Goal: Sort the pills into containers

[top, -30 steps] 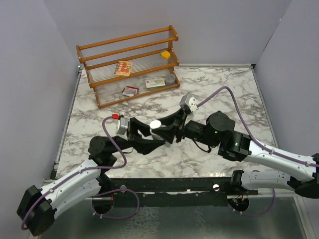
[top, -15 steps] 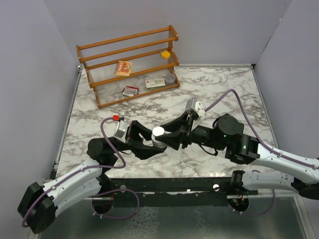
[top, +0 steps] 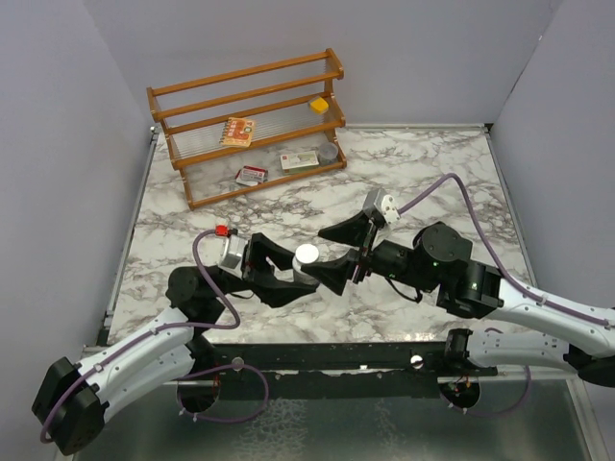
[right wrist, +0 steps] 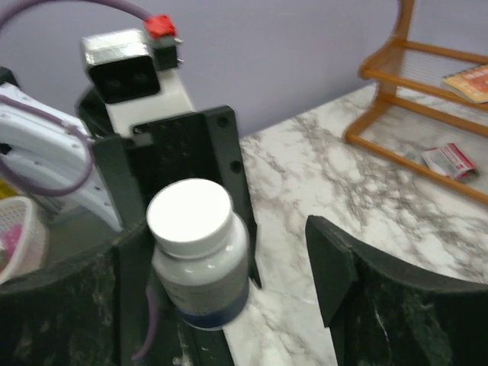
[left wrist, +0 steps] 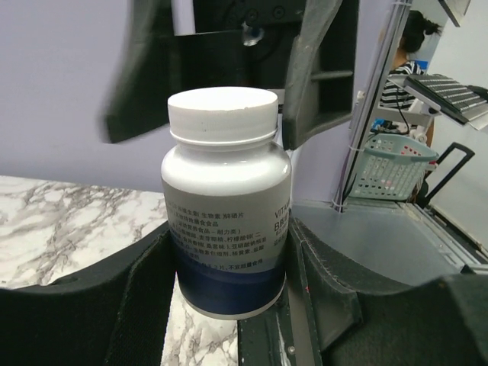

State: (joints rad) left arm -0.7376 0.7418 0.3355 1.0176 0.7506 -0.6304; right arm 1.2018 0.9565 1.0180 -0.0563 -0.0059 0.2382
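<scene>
Our left gripper [left wrist: 229,274] grips the pill bottle [left wrist: 226,221] upright, long axis vertical, white cap [left wrist: 222,107] pointing up; our right gripper [right wrist: 229,244] has its jaws spread wide around the cap

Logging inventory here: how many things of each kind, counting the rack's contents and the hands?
Pill bottle: 1
Wooden rack: 1
Rack items: 5 (orange booklet, yellow piece, green box, red packet, grey round object)
Hands: 2 (left hand, right hand)
Total: 9
</scene>
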